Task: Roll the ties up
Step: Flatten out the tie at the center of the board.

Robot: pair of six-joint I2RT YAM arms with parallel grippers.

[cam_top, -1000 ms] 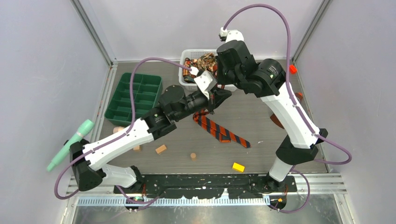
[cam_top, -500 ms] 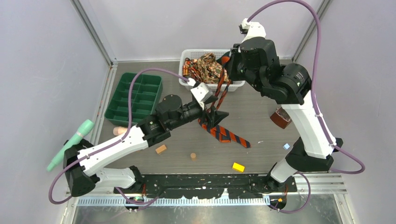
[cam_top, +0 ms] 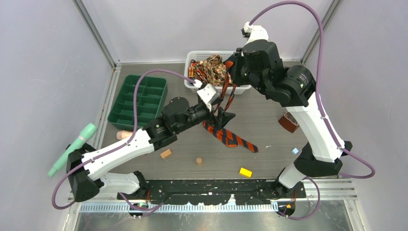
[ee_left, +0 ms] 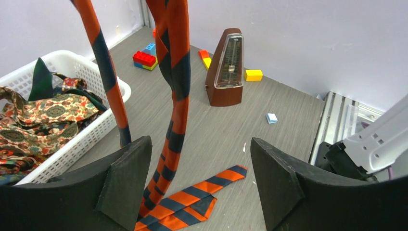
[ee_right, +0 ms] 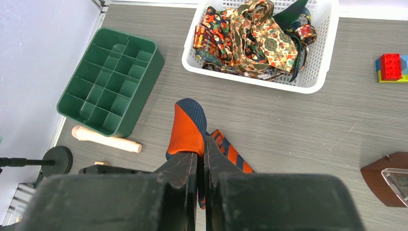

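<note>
An orange-and-dark striped tie [cam_top: 230,136] lies partly folded on the grey table, and two strands of it [ee_left: 175,72] rise to my right gripper [cam_top: 231,66]. That gripper [ee_right: 201,144] is shut on a fold of the tie [ee_right: 187,126], high above the table near the basket. My left gripper [cam_top: 223,117] is well above the table with its jaws wide open. In the left wrist view the left gripper [ee_left: 199,149] has one hanging strand just inside its left finger [ee_left: 126,178], not pinched. Paisley and dark green ties [ee_right: 250,33] fill the white basket [ee_right: 315,77].
A green compartment tray [cam_top: 139,98] sits at the back left, with a wooden dowel [ee_right: 106,139] beside it. A brown metronome [ee_left: 226,67] and toy bricks [ee_left: 144,58] stand to the right. Small wooden blocks [cam_top: 166,153] and a yellow block [cam_top: 246,172] lie near the front.
My left gripper has opened and let go of the tie. The right arm has risen with the tie, which now hangs from it in two strands.
</note>
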